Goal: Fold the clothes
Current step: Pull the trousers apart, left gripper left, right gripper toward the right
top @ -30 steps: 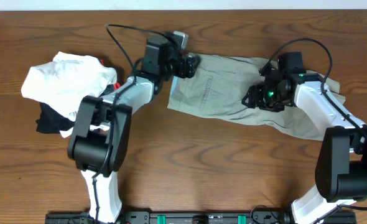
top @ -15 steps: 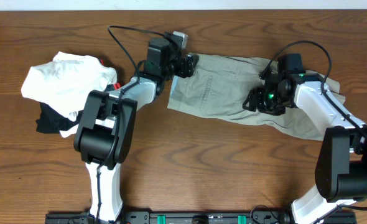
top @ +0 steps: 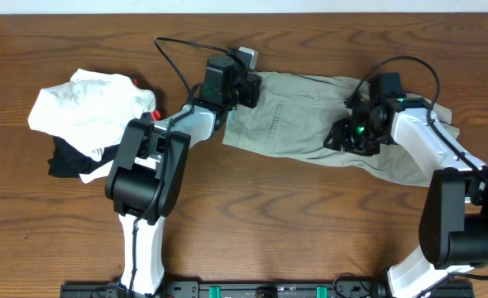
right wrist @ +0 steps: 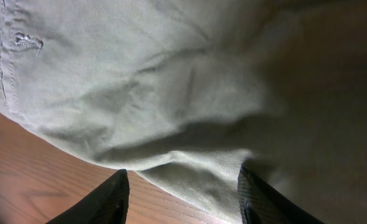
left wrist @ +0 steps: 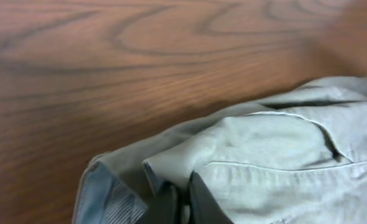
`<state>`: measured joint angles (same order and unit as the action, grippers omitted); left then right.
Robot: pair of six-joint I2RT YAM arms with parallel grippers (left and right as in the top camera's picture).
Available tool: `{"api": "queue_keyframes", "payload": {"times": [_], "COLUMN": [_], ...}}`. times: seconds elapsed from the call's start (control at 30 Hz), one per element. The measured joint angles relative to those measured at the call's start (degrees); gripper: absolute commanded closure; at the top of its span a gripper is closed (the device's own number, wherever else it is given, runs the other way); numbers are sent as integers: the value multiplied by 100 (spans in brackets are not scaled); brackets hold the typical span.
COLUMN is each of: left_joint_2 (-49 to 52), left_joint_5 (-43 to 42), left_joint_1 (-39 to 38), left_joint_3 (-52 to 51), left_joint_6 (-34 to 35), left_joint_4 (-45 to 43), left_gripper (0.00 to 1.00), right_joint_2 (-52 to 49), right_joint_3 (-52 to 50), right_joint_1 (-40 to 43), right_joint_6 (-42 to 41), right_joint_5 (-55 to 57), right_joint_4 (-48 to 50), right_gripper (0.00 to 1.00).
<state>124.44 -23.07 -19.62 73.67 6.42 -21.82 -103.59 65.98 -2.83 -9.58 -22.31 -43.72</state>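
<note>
The brown wooden counter (top: 310, 232) carried everything. Across its far middle the khaki shorts (top: 294, 116) lay spread and rumpled, running from the centre out to the right, their right end passing under the right arm (top: 442, 157). Well apart to the left sat a pile of white and black garments (top: 87, 112) with a red bit at its right side. The left arm (top: 157, 157) reached up to the shorts' upper left corner, while the right arm bent in over their right half. The left jaws were pressed together on a fold at that corner. In the left wrist view the dark fingers (left wrist: 202, 202) nipped the cloth just beside a strip of pale blue lining (left wrist: 102, 199). The right jaws stood spread, their two fingers (right wrist: 112, 202) low over the shorts' near edge, a soft ridge of cloth between them, gripping nothing
</note>
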Motion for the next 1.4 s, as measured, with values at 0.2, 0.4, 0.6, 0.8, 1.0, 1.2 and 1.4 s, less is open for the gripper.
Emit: {"api": "queue_keyframes", "payload": {"times": [0.2,0.4,0.6,0.8,1.0,1.2,1.4], "left_joint_2": [-352,-1906,-3254,-3379,-3375,-3375,-3375], "left_joint_5": [-11,-22,-2,164,251,254,254], "left_joint_1": [103,376,479,474,474,474,474], "left_joint_3": [-4,-11,37,39,39,39,39], "left_joint_6": [-39,-267,-527,-636,-693,-693,-695], "left_joint_4": [879,2277,3362,4059,4153,4157,4157], "left_gripper": [94,94,94,94,94,94,93], "right_joint_2": [70,616,1287,1167,511,-13,-361], "right_joint_3": [0,-7,-4,-4,-7,-9,-11], "right_joint_1": [315,831,1534,1989,1989,1993,2013], "right_joint_6": [103,142,26,-225,-466,-684,-868], "right_joint_5": [20,72,278,520,951,1303,1255], "right_joint_4": [0,-24,-57,-144,-116,428,1071], "right_gripper": [47,48,45,41,43,44,53]}}
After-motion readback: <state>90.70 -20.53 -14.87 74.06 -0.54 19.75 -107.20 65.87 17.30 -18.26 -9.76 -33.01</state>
